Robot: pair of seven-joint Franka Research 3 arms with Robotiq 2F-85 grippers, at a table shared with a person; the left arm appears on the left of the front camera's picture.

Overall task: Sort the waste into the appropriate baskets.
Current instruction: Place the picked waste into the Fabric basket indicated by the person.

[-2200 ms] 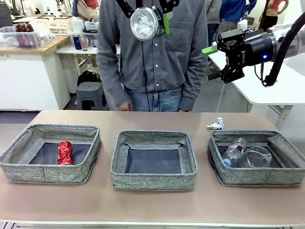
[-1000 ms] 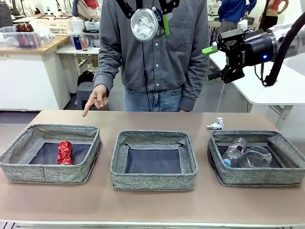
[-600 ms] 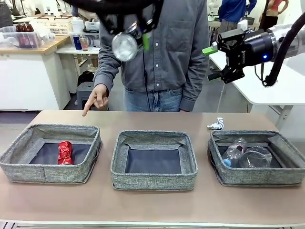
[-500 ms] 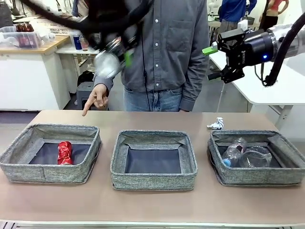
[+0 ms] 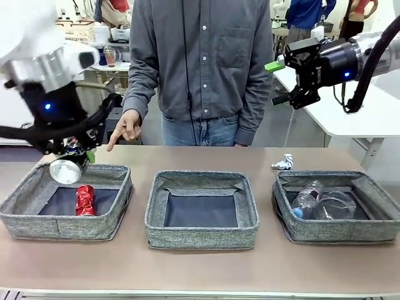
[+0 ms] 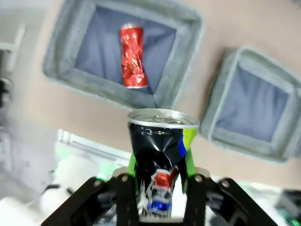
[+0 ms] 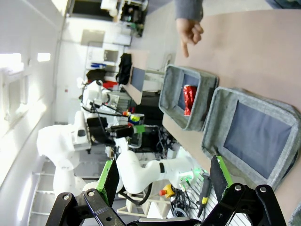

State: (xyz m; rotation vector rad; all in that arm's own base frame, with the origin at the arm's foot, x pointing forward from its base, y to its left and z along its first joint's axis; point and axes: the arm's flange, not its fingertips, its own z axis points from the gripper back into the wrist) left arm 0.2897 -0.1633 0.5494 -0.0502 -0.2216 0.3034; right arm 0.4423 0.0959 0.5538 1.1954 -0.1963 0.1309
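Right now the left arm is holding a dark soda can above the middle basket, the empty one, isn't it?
Not the middle one. The left gripper holds the dark blue soda can above the left basket, where the crushed red can already lies. The front view shows it; the middle basket is indeed empty.

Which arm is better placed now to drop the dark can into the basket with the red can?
Left. The left gripper already grips the dark blue soda can above the left basket holding the crushed red can. The right gripper is open, far right.
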